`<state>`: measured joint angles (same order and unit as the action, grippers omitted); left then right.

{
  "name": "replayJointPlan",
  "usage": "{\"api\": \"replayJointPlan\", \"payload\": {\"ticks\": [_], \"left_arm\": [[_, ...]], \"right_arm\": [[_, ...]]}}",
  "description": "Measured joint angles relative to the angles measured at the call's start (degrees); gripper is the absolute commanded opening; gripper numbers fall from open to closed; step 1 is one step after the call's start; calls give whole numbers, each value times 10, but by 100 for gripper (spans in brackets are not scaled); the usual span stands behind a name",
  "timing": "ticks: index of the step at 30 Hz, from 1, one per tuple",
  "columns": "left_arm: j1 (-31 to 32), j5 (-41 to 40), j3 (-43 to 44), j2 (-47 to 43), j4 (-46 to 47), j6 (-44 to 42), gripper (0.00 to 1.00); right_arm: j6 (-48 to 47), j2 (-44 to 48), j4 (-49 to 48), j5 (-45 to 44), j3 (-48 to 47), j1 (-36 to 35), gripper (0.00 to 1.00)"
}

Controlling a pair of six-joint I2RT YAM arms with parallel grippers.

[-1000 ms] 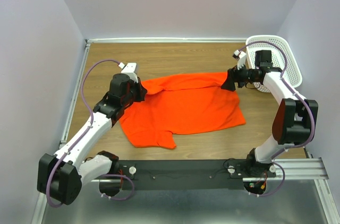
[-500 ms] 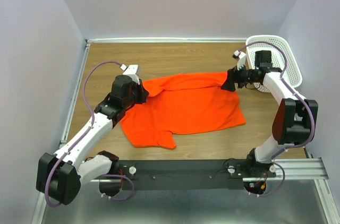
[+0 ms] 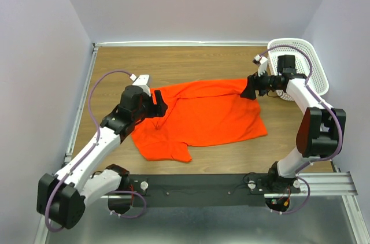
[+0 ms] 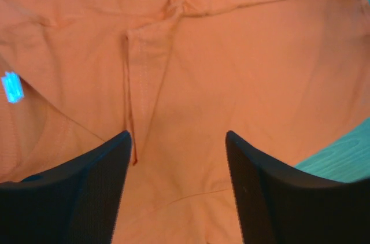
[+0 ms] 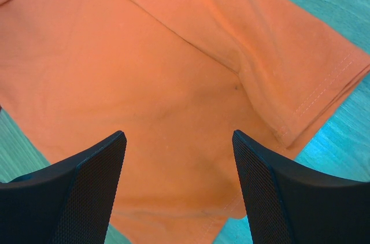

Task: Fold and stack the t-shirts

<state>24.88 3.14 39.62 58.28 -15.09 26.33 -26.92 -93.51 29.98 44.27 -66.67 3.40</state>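
Observation:
One bright orange-red t-shirt lies spread on the wooden table, a sleeve at the front left and its far edge folded over. My left gripper hovers open over the shirt's left part; in the left wrist view the gripper has only flat cloth between its fingers, and a small white label shows at the left. My right gripper stands open above the shirt's far right corner; in the right wrist view the gripper frames a sleeve and hem, holding nothing.
A white lattice basket stands at the far right corner, just behind the right arm. Purple walls close the table on three sides. The arms' black mounting rail runs along the near edge.
My left gripper was shut at the shirt's left edge; now it is open and has barely moved. The shirt's left part has settled. The right arm has not moved.

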Motion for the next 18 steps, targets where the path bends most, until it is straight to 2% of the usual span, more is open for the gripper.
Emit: {"api": "replayJointPlan", "payload": {"ticks": [4,7,9,14,18], "left_arm": [[0,-25,35,-44,-4,-25,86],[0,-25,63,-29,11,-46,84],[0,-16,82,11,27,-61,81],[-5,24,121,190,59,-91,73],[-16,40,144,286,71,-97,69]], "right_arm": [[1,0,0,0,0,0,82],[1,0,1,0,0,-2,82],[1,0,4,0,0,-5,82],[5,12,40,14,0,-21,82],[16,39,67,36,-3,-29,82]]}}
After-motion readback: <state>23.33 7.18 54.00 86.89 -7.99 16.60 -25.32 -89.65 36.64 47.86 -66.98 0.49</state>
